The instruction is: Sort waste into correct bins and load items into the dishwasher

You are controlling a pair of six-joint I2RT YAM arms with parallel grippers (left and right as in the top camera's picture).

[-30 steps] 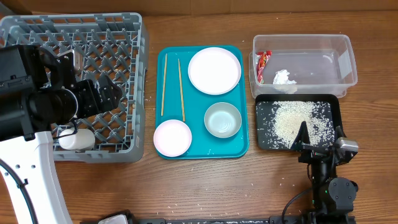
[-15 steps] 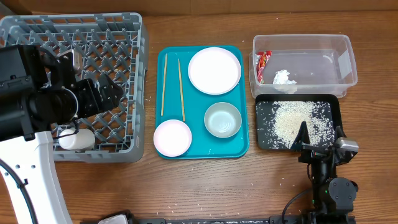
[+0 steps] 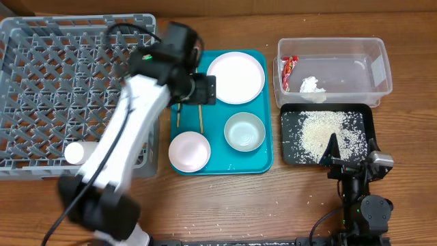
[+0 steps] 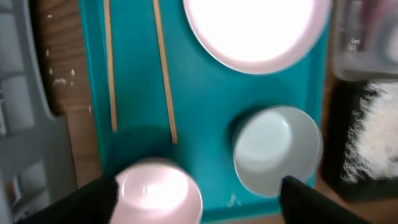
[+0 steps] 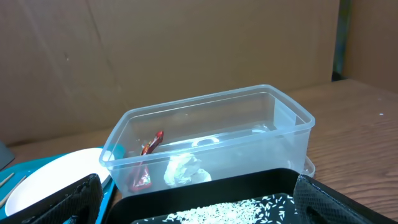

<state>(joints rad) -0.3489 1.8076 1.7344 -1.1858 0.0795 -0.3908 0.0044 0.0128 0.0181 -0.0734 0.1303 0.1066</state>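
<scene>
Wooden tabletop noted; on the teal tray point(image 3: 216, 113), mid-frame, two chopsticks point(image 4: 164, 68) are laid left of the plate point(image 3: 235, 77). Left claw point(image 3: 207, 89) is held spread above them, empty; right claw point(image 3: 351, 154) likewise spread. Sticks are judged light, stiff, slippery, best pinched together mid-length.

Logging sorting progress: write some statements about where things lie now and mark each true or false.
The white cup lies in the grey rack. True.
The red wrapper is in the black tray. False: it is in the clear tub.
Both chopsticks lie on the teal tray. True.
The plate stands in the rack. False: it lies on the teal tray.
The left hand is shut. False: it is open.
</scene>
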